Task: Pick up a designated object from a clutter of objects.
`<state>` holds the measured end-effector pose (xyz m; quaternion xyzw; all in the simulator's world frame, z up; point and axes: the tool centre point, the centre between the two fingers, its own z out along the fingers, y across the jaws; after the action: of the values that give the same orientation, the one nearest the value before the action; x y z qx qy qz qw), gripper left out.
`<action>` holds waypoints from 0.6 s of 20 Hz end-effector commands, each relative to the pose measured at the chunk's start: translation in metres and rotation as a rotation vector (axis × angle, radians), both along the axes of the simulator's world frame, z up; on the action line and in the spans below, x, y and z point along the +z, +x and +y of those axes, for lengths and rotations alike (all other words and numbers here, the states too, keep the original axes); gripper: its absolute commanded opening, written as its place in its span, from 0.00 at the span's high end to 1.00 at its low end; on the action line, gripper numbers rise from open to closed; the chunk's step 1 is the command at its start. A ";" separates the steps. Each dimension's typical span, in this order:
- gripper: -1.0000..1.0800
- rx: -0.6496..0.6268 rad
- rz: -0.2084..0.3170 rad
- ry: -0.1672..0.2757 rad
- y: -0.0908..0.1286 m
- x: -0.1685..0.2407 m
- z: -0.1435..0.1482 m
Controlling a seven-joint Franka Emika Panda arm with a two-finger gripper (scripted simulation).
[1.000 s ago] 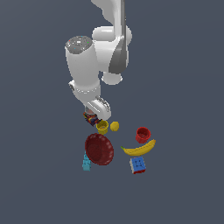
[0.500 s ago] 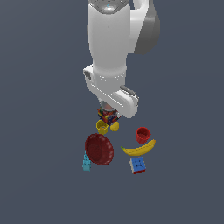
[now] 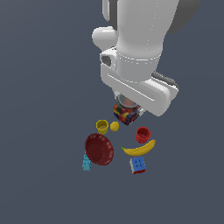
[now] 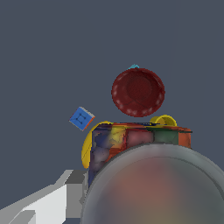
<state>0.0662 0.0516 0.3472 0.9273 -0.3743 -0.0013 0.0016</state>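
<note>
Dark grey floor is lying under the can (image 3: 126,113), sitting directly beneath the gripper (image 3: 127,105); jaw state is hiding.

Chequered can (image 3: 126,114); dark red bowl (image 3: 99,149); yellow banana (image 3: 139,149).

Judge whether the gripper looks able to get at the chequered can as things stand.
Probably yes: the arm sits directly over the chequered can, nothing lying between; yellow ball and yellow cup sit close beside it. The fingers are hidden.

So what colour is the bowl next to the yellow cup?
Dark red bowl, clearest in the exterior view.
</note>
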 end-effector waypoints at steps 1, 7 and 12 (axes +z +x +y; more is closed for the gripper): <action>1.00 -0.001 -0.003 0.001 0.009 0.015 0.012; 1.00 0.000 -0.003 0.002 0.026 0.042 0.038; 1.00 0.000 -0.003 0.002 0.039 0.061 0.055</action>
<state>0.1012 0.1017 0.4007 0.9274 -0.3742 -0.0017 0.0011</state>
